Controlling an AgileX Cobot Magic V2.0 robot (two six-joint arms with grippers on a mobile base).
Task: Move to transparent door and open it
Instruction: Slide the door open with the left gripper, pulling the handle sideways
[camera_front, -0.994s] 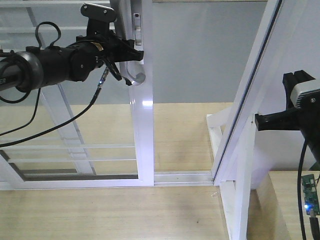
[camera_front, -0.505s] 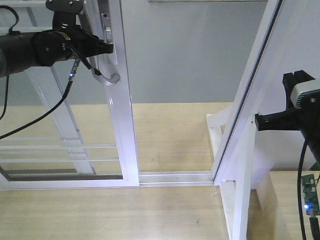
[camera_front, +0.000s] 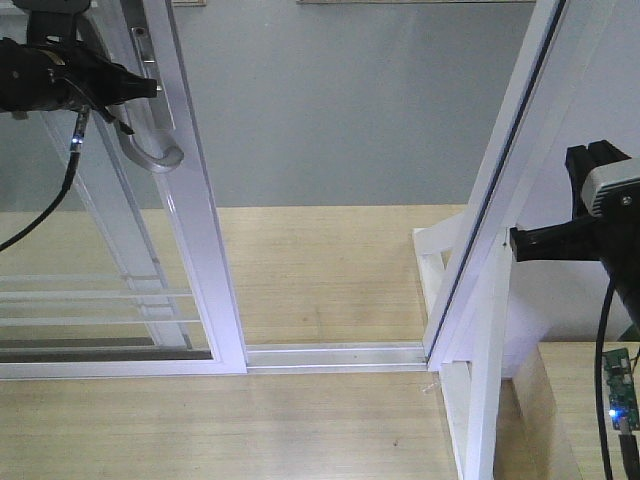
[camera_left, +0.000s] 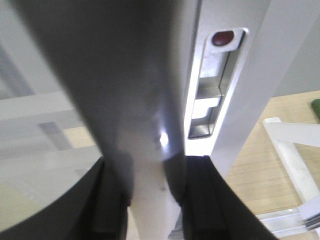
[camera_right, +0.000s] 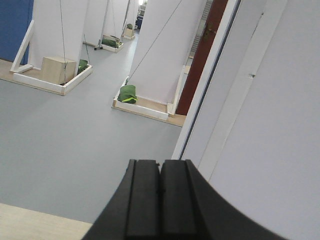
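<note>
While the left gripper pulls: the transparent door has slid further left along the floor track. Its stile stood near the middle of the front view a second ago and now stands well to the left.
Opening: the gap between that stile and the slanted white post on the right has widened, baring more of the grey floor beyond.
Handle: curved and grey, on the stile at upper left. It has travelled with the door.
Left fingers: pinching the handle's shaft from both sides in the wrist view, with the latch recess just right of it.
Right gripper: its fingers are pressed together on nothing. It is unmoved at the far right, beside the post.
Meaning for the task: the pull is working and the doorway looks largely open. Probably only a little more travel, or letting go, is left.
Risk: the left arm is almost out of the front view, so its reach may be running short.
</note>
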